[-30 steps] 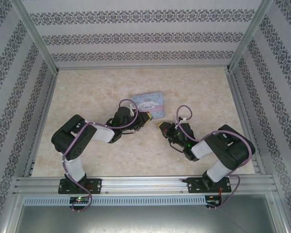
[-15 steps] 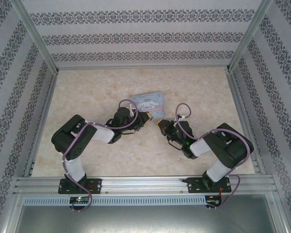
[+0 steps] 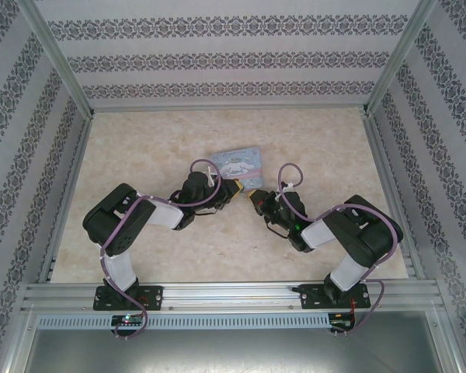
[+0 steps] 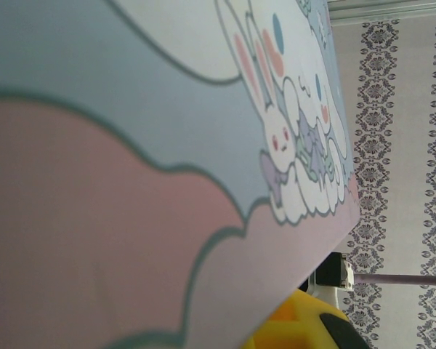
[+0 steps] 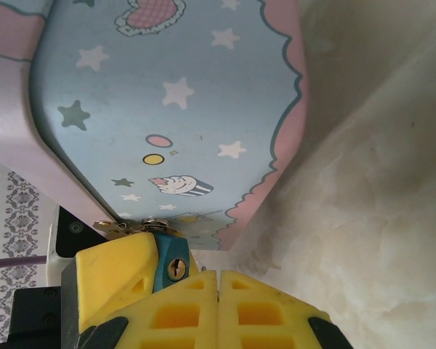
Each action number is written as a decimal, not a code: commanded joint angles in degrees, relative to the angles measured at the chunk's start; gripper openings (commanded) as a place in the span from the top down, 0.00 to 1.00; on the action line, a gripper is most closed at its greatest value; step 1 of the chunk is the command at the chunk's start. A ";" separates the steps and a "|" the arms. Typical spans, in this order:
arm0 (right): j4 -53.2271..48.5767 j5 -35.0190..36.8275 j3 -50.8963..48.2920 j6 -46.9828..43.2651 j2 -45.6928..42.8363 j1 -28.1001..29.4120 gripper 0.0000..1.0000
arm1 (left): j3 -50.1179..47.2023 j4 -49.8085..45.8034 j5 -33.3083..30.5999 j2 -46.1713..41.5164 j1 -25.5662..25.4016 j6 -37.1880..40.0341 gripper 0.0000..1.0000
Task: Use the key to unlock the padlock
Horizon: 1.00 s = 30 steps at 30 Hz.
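The left arm [image 3: 124,225] and the right arm [image 3: 357,237] are each built of bulky black joint housings joined by white links. Each stands on a black base plate [image 3: 128,298]. A thin purple cable [image 4: 414,278] loops along each arm. A small green light [image 3: 296,227] glows on the right arm. The jaws are bright yellow plastic with square recesses moulded in, on black mounts.

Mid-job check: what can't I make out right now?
1. Whether the key is held: in the right wrist view the yellow fingers of the right end effector meet, hiding any gap. In the top view it is too small to tell.
2. How the padlock hooks to the tin: in the right wrist view it is crowded by a yellow finger.
3. Opening of the left end effector: in the left wrist view it is blocked by the tin. In the top view it is too small.
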 commanded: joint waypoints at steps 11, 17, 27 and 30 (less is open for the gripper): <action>-1.55 1.01 0.69 -1.54 -2.36 -0.24 1.00 | -0.15 5.72 0.29 1.08 0.71 -0.58 1.00; -2.62 0.43 1.05 -1.87 -2.61 -0.25 1.00 | -0.07 5.84 0.26 1.23 0.71 -0.68 1.00; -3.31 0.03 3.68 -1.98 -2.99 -0.16 1.00 | -0.26 6.09 0.23 1.35 0.62 -0.68 1.00; -3.70 -0.01 3.52 -2.20 -3.34 -0.16 1.00 | -0.28 5.92 0.20 1.36 0.61 -0.42 1.00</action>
